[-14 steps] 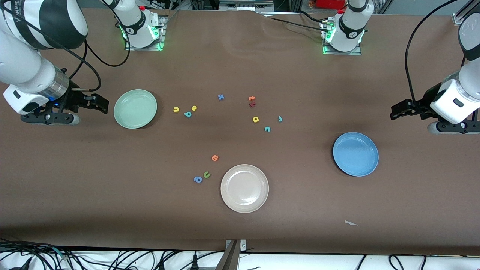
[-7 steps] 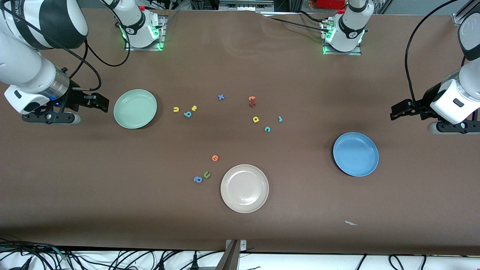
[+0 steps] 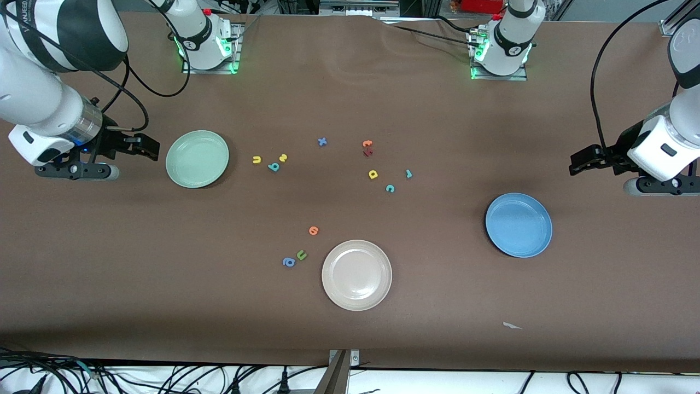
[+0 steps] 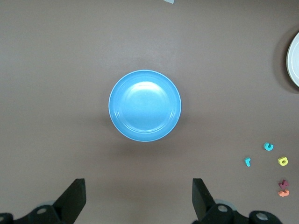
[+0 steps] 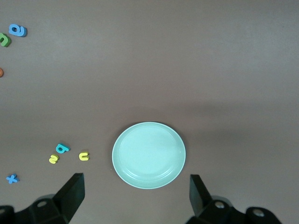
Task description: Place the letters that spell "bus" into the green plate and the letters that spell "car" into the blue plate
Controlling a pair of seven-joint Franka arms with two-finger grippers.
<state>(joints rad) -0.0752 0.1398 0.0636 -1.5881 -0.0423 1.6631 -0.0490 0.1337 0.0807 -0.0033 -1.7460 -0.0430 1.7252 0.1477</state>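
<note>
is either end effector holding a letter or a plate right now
Nothing is held. The left end effector and the right end effector are both open and empty, above the table.

The table (image 3: 164,262) is plain brown. The green plate (image 3: 197,158) is pale mint, the blue plate (image 3: 518,225) medium blue, and a third plate (image 3: 356,274) beige. The "u" (image 3: 256,160), "s" (image 3: 283,157) and "a" (image 3: 373,174) are yellow; the "b" (image 3: 274,167), "c" (image 3: 390,188) and "r" (image 3: 408,174) are teal.
</note>
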